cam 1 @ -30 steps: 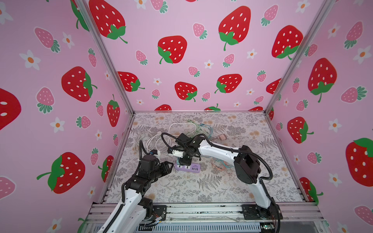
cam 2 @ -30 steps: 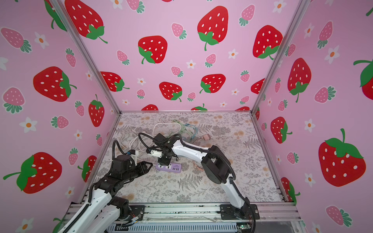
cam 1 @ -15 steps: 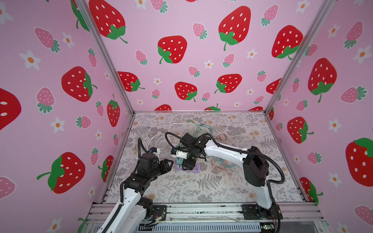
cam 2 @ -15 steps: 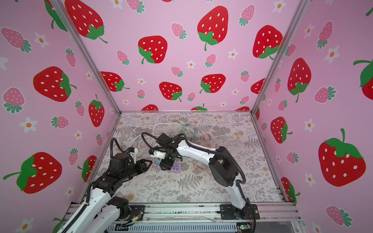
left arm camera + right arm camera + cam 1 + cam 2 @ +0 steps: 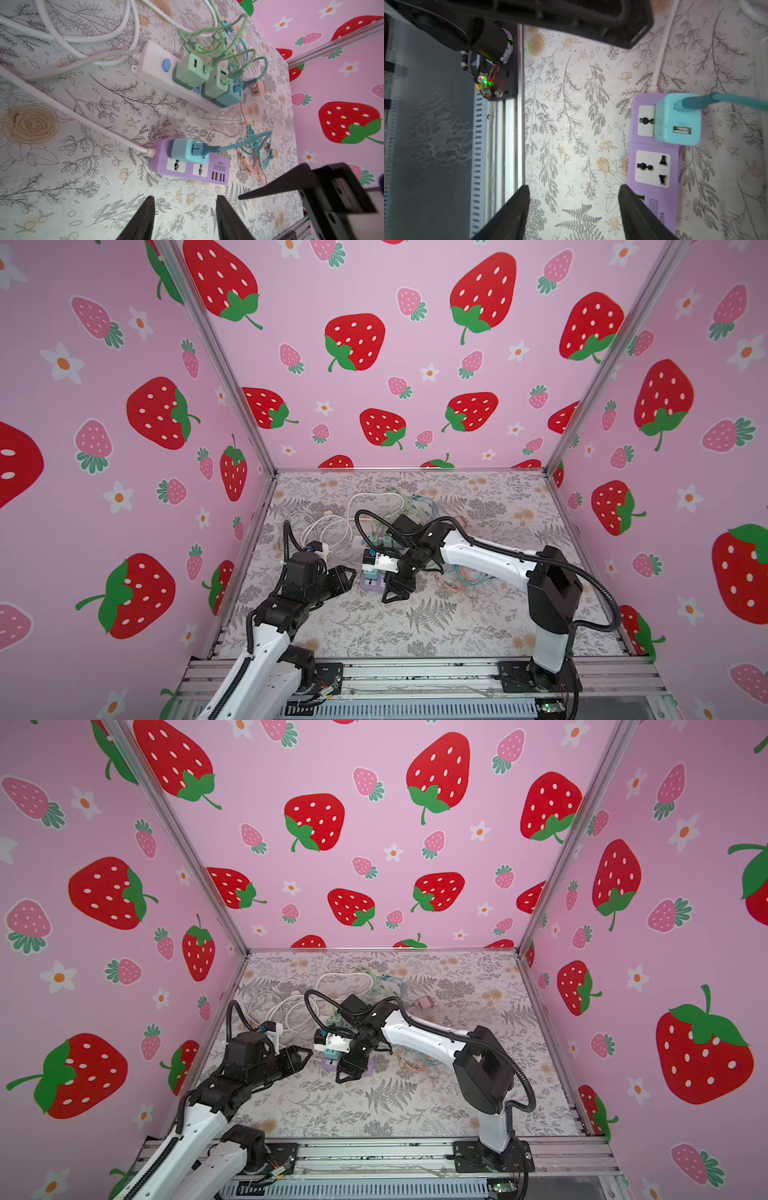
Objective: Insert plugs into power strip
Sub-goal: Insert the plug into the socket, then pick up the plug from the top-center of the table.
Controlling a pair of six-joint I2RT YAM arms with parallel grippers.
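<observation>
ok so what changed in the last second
The right gripper let go of the teal-blue cube adapter and drew back toward the near edge, jaws open; the adapter sits in the purple plastic power strip. The left gripper stayed open beside it, and the white power strip with its three adapters did not move.

Robot lab test cell, strawberry-print wall panels enclosing a floral-print bench on three sides, aluminium frame posts rising at its far corners, left arm and right arm standing on an aluminium rail along its near edge, slotted cable duct running below.
</observation>
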